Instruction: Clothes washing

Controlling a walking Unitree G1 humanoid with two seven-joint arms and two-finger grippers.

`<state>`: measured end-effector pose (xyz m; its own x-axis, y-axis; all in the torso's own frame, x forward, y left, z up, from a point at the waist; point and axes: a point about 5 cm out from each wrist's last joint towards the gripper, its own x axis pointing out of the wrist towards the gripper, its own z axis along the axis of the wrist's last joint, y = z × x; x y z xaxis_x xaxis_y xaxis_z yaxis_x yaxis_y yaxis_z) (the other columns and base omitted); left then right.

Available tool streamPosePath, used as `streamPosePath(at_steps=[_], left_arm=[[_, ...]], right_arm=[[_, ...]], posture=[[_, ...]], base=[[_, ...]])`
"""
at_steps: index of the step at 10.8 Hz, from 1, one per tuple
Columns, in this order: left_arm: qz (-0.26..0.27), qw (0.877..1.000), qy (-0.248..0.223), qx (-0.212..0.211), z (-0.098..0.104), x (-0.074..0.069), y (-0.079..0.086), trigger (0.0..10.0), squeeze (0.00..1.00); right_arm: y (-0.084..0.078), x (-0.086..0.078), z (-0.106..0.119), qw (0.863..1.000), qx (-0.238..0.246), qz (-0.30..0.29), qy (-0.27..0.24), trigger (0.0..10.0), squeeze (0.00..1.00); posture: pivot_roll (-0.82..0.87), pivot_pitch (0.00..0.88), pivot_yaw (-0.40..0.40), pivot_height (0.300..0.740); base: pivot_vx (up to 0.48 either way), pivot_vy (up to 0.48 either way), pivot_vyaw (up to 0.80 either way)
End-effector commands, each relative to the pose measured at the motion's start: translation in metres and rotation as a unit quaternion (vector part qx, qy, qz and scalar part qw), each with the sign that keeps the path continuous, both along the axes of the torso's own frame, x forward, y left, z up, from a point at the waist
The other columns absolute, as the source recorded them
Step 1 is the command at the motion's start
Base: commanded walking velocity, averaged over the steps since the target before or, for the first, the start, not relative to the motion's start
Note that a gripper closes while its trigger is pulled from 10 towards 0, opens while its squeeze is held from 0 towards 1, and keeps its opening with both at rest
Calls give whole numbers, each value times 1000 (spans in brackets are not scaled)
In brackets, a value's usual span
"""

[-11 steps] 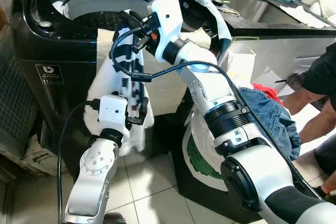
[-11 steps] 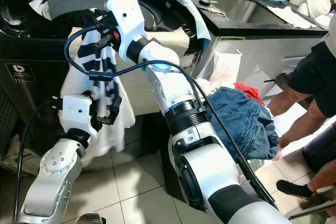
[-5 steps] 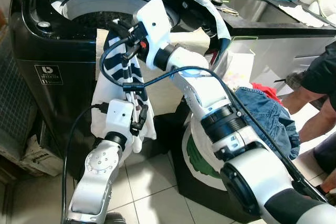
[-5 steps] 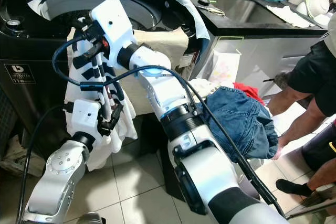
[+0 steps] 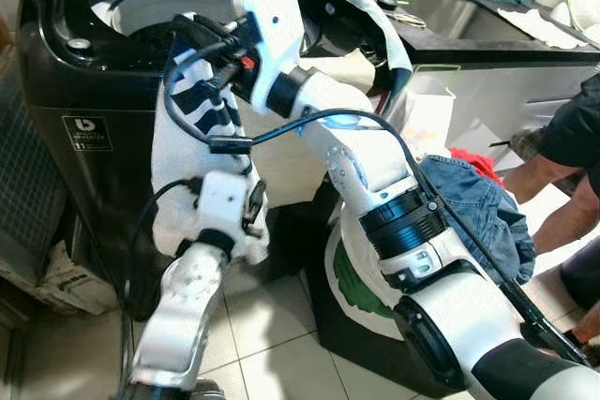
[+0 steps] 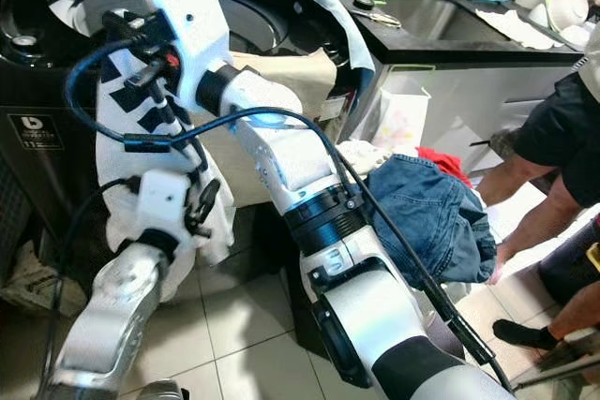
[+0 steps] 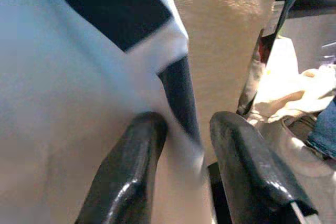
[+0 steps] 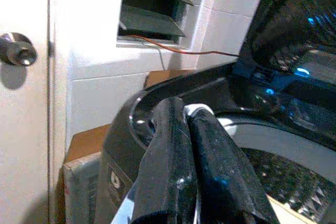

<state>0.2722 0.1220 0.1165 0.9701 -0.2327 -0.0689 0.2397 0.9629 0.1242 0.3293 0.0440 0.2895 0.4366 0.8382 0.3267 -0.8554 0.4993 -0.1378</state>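
Observation:
A white garment with navy stripes point(image 5: 183, 142) hangs down the front of the black top-loading washing machine point(image 5: 89, 91). My right gripper point(image 5: 192, 30) is shut on the garment's top edge, just above the machine's front rim beside the open drum point(image 5: 155, 7). In the right wrist view the two fingers point(image 8: 173, 145) are pressed together with a sliver of white cloth between their tips. Lower down, my left gripper point(image 5: 251, 210) is against the hanging cloth. Its fingers point(image 7: 131, 150) stand apart, with a fold of the garment point(image 7: 79, 93) lying between them.
A beige towel point(image 5: 314, 152) drapes over the machine's front corner. Right of it a basket holds blue denim point(image 5: 478, 203) and a red cloth point(image 5: 476, 162). A person point(image 5: 572, 138) is at the far right. A dark counter with a sink point(image 5: 469, 16) runs behind.
My right gripper has carried the garment's top up and to the left, nearer the drum opening. My left gripper has moved down and pushed into the hanging cloth.

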Motion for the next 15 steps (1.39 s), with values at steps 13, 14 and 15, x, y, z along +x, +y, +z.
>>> streamPosePath(at_steps=[13, 14, 15], left_arm=[[45, 999, 0, 27, 0, 4, 19, 10000, 1000], [40, 999, 0, 26, 0, 3, 18, 10000, 1000], [35, 999, 1, 26, 0, 3, 18, 10000, 1000]], right_arm=[[-45, -19, -59, 995, -64, 36, 60, 10000, 0], [-53, -14, -53, 997, -57, 8, 46, 10000, 0], [-60, -8, -49, 998, -60, -22, 24, 10000, 0]], posture=[[203, 0, -154, 740], [202, 0, -151, 740], [204, 0, -150, 740]], base=[[0, 0, 0], [0, 0, 0], [0, 0, 0]])
